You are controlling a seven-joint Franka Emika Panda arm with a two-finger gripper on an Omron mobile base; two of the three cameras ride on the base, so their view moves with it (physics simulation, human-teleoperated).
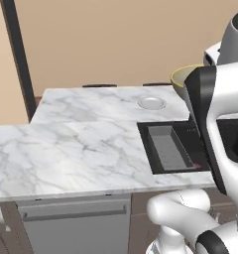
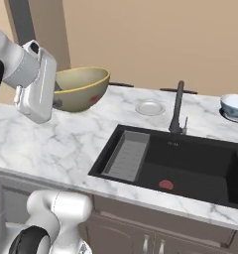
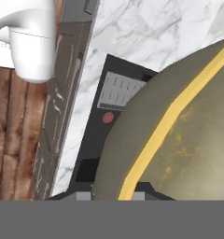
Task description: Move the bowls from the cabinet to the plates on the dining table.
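My gripper (image 2: 57, 95) is shut on the left rim of the olive-tan bowl (image 2: 82, 87) and holds it in the air above the back left of the dining table (image 2: 41, 144). In the left base view the bowl (image 1: 182, 79) peeks out from behind my arm. In the hand view the bowl (image 3: 179, 135) hangs over the sink's edge. The pale plate (image 2: 149, 107) (image 1: 151, 103) lies bare on the marble to the right of the held bowl. The white-and-blue bowl (image 2: 234, 105) sits on the black-rimmed plate (image 2: 226, 116) at the far right. The cabinet is in view below the sink.
A black sink (image 2: 190, 166) with a grey drain tray (image 2: 126, 156) and a small red item (image 2: 165, 184) is sunk into the table. Its black faucet (image 2: 178, 106) rises between the two plates. Dark chair backs (image 1: 98, 85) stand behind the far edge.
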